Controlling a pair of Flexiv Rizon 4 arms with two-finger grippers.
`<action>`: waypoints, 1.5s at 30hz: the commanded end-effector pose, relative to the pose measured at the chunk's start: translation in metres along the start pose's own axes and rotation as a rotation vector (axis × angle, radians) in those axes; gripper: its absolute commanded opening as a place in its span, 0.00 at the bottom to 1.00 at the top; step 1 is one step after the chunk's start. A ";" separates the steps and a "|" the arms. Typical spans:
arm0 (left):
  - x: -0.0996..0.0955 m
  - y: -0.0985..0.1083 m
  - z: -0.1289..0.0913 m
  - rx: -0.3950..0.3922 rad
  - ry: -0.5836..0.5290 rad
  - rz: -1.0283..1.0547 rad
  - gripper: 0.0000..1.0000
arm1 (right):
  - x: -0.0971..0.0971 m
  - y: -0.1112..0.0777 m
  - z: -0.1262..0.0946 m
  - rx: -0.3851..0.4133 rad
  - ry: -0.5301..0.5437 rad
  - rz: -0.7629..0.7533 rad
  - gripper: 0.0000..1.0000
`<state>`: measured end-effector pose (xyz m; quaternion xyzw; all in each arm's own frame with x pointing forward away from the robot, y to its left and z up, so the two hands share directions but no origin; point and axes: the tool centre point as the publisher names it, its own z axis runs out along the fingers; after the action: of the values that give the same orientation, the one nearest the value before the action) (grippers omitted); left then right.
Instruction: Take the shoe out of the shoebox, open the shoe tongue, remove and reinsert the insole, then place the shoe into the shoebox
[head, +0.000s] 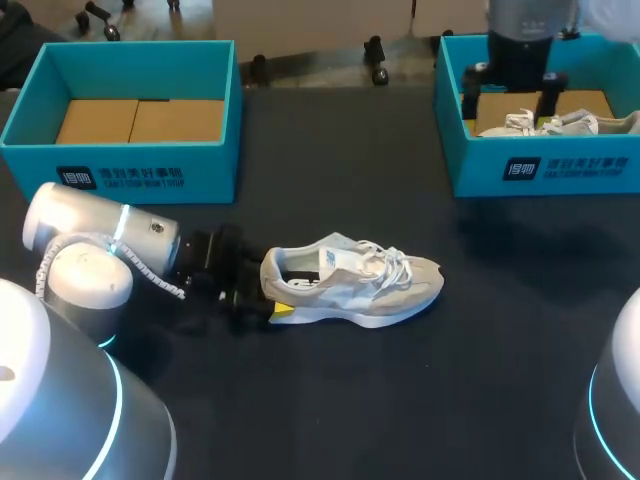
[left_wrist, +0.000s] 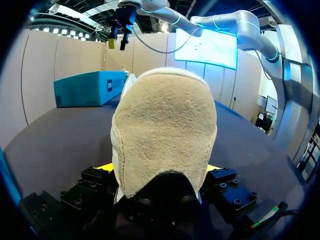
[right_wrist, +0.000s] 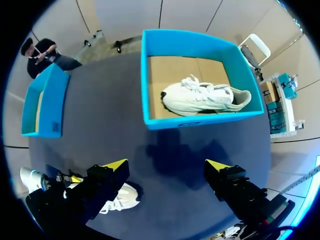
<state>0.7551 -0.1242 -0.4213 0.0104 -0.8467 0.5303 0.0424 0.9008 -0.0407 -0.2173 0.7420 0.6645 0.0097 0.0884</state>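
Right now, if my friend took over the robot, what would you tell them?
Left gripper: shut on the heel of the shoe, which lies on the table.
Right gripper: open, above the right shoebox, which holds a second shoe.
Left shoebox: no shoe inside.
Done: the shoe is out of its box.
Left, it seems: open the tongue, take the insole out and put it back, then box the shoe.

On the dark table, a teal box at far right holds a second pale shoe.
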 end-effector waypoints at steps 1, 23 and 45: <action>-0.001 0.000 -0.001 -0.003 0.001 -0.001 0.00 | 0.020 -0.003 -0.008 0.008 -0.020 0.004 1.00; -0.001 0.000 -0.001 -0.003 0.001 -0.001 0.00 | 0.109 -0.058 -0.028 0.039 -0.014 -0.003 1.00; -0.001 0.000 -0.001 -0.003 0.001 -0.001 0.00 | 0.208 -0.131 -0.034 0.046 0.018 0.028 1.00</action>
<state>0.7551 -0.1242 -0.4213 0.0104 -0.8467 0.5303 0.0424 0.7955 0.1674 -0.2223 0.7526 0.6561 0.0070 0.0558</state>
